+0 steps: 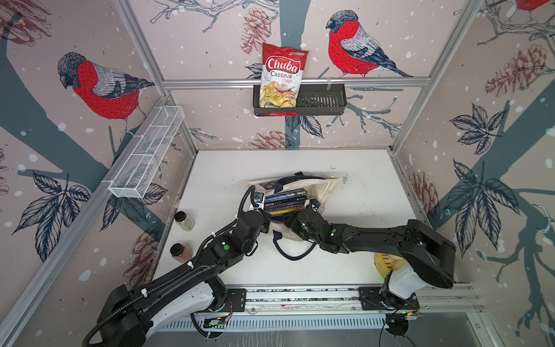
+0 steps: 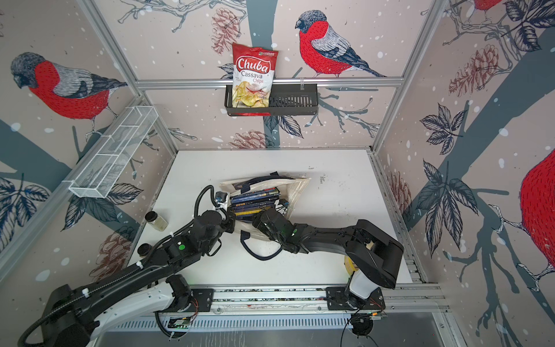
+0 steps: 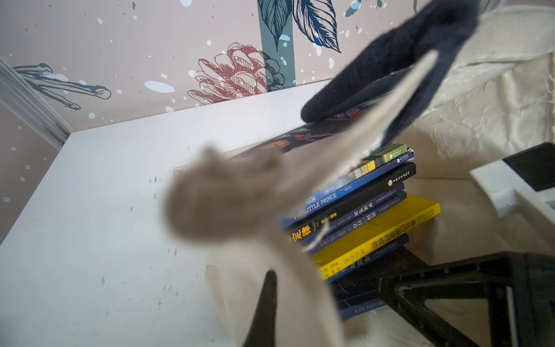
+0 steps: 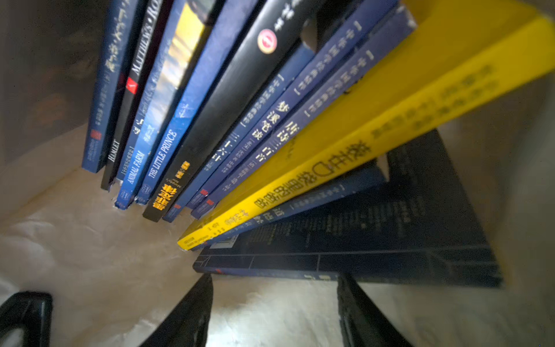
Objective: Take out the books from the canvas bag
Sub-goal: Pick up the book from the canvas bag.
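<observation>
The canvas bag [image 1: 322, 187] [image 2: 295, 186] lies on the white table with its mouth toward the arms. Inside it leans a stack of the books [image 1: 286, 199] [image 2: 255, 199] [image 3: 360, 210], spines showing. Among them are a yellow one [image 4: 360, 135], a black one and the blue "The Little Prince" [image 4: 168, 150]. My left gripper [image 1: 267, 217] [image 3: 288, 300] is shut on the bag's upper cloth edge [image 3: 240, 204] and holds it up. My right gripper [image 1: 286, 220] [image 4: 274, 303] is inside the mouth, open, its fingertips at the edge of the lowest dark navy book [image 4: 360, 240]. Only bag cloth lies between its fingers.
A navy strap handle [image 1: 288, 252] trails on the table under the right arm. Two jars [image 1: 184, 220] [image 1: 180, 252] stand at the table's left edge. A chips bag [image 1: 280, 75] sits in a black wall basket [image 1: 324, 99]. A white wire shelf [image 1: 147, 153] hangs on the left wall.
</observation>
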`<state>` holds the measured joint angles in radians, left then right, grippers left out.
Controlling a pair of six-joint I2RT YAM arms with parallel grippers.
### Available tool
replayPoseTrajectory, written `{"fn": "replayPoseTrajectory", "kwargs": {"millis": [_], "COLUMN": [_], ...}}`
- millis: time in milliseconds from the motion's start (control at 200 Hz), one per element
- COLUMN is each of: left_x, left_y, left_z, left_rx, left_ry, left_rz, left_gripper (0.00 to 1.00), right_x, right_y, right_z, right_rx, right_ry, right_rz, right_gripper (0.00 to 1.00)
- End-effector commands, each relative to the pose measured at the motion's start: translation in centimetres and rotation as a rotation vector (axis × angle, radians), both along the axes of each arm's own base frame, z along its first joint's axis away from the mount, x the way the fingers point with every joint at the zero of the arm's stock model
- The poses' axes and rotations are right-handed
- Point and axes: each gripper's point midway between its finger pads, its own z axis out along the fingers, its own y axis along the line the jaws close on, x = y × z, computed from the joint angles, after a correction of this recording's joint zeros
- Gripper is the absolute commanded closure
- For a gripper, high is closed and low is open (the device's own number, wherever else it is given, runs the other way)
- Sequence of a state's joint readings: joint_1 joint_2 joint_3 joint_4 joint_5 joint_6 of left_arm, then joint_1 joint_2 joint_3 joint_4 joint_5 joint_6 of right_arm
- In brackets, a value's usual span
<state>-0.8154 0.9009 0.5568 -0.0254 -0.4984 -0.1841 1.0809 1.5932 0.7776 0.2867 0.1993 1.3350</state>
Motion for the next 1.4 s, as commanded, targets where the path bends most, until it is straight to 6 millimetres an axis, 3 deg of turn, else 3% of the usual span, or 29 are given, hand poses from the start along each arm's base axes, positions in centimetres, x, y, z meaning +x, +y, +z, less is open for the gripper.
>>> {"fn": "replayPoseTrajectory", "kwargs": {"millis": [0, 255, 450, 710, 840, 1036, 1221, 1396], "left_x": [1.1, 1.3, 1.0, 0.9, 0.8, 0.8, 0.8, 0.7], "left_y": [-0.8, -0.4, -0.4, -1.2, -1.5, -1.6, -1.7, -1.8], "left_z": [3.0, 3.1, 3.0, 2.3, 2.0, 1.8, 1.8, 1.7], "left_rx": [-0.076, -0.112, -0.112, -0.114, -0.12, -0.119, -0.117, -0.118], "left_ry": [-0.066, -0.057, -0.056, -0.025, -0.012, -0.001, -0.003, 0.001], "left_rz": [-0.021, -0.048, -0.06, -0.098, -0.112, -0.114, -0.119, -0.125], "left_gripper": [1.0, 1.0, 1.0, 1.0, 1.0, 1.0, 1.0, 1.0], "right_x": [0.0, 0.6, 2.2, 4.0, 3.9, 2.9, 3.2, 2.6], "right_y": [-0.6, -0.6, -1.6, -0.8, -0.8, -1.6, -1.1, -0.2], "right_z": [-1.0, -0.7, -0.5, 0.1, 1.1, 4.5, 2.4, 2.3], "right_rx": [-0.026, -0.02, -0.032, 0.03, 0.049, 0.066, 0.067, 0.083], "right_ry": [0.019, 0.012, -0.007, -0.009, -0.025, -0.103, -0.031, -0.007], "right_rz": [-0.036, -0.088, -0.204, -0.221, -0.217, -0.239, -0.202, -0.17], "right_gripper": [0.35, 0.42, 0.38, 0.43, 0.43, 0.49, 0.49, 0.49]}}
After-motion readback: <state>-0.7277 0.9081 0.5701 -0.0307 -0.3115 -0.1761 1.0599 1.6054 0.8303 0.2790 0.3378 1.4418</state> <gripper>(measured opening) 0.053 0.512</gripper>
